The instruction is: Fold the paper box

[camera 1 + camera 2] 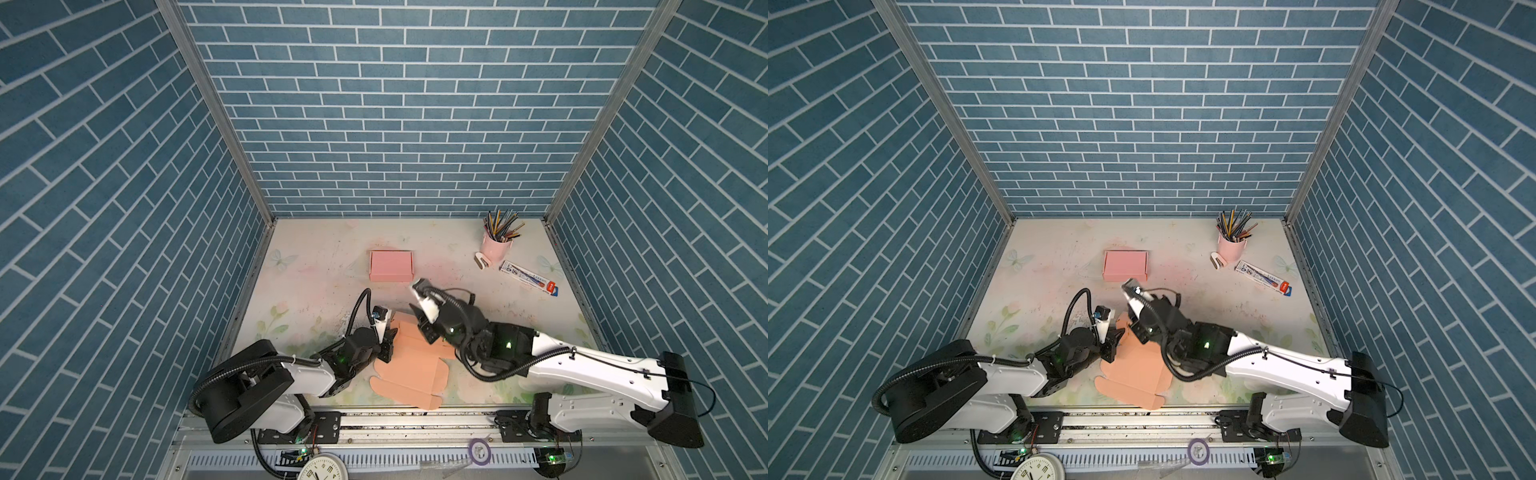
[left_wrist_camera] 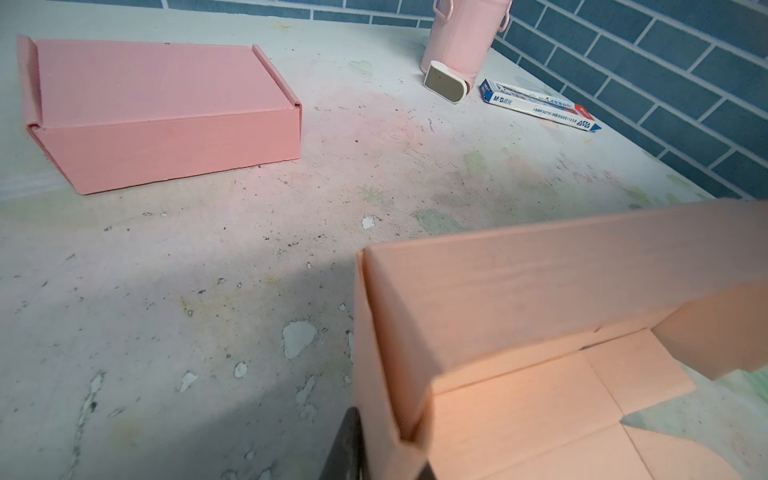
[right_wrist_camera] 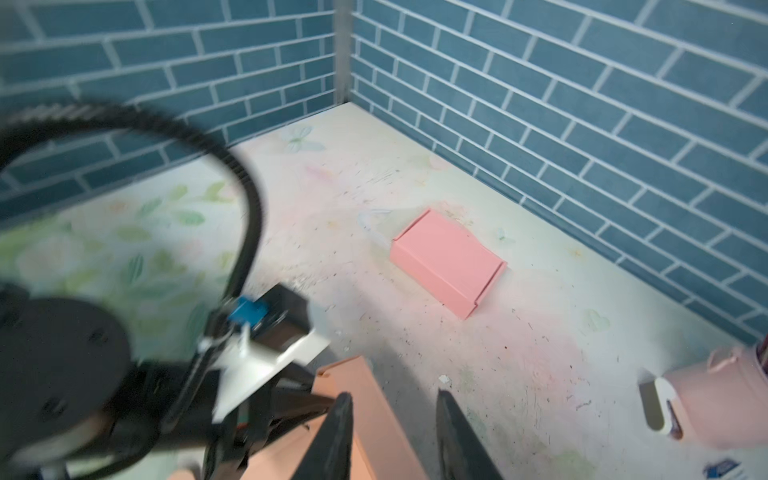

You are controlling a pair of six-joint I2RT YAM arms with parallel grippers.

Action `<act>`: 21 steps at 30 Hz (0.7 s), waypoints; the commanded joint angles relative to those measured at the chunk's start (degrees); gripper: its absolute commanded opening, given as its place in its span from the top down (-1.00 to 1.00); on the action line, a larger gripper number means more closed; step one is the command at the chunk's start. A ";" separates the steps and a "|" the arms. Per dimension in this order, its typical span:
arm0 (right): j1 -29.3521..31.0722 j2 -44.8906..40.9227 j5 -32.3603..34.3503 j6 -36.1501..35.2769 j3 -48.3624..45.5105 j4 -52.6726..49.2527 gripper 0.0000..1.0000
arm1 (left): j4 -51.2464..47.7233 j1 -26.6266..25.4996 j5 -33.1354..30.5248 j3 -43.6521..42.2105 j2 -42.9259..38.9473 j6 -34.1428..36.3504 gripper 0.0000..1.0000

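The pale, flower-printed tabletop (image 1: 324, 291) is bare along its left side and across the middle strip, so there is free room there. The back right corner is occupied.

The peach-orange cardboard box blank (image 1: 409, 365) lies at the near edge between the two arms. Its nearest tab almost reaches the front rail, and its near panels lie flat. In the left wrist view its far wall (image 2: 540, 282) stands upright and meets a raised side wall at a corner.

The closed pink paper box (image 1: 390, 266) sits further back, well apart from the blank, with open surface between them.

The left end effector (image 1: 388, 338) pinches the raised side wall near that corner, one dark finger (image 2: 345, 444) outside the wall.

The right end effector (image 3: 395, 436) hangs over the blank's far edge. Its fingers are spread, with a raised orange flap just beside one of them and nothing clamped.

At the back right a blue-and-white pencil carton (image 1: 528, 277) lies flat near the right wall. Beside it stands a pink cup of pencils (image 1: 494, 247), and a small white stapler-like object (image 1: 482, 261) rests against the cup's base.
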 commanded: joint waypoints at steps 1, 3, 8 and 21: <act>-6.48 -0.20 -9.71 11.46 0.48 -0.48 0.31 | 0.30 -0.80 -1.99 1.10 -0.38 1.90 0.68; -8.48 1.27 -11.31 13.77 -0.13 0.05 0.31 | 0.33 -1.11 -2.41 1.41 -0.29 2.03 0.69; -10.68 6.98 -18.14 17.58 -0.58 0.12 0.32 | 0.19 -2.09 -3.40 2.75 0.39 2.99 0.69; -13.22 14.08 -26.85 21.20 -6.51 6.42 0.35 | 1.64 -2.91 -3.78 5.30 4.11 3.69 0.69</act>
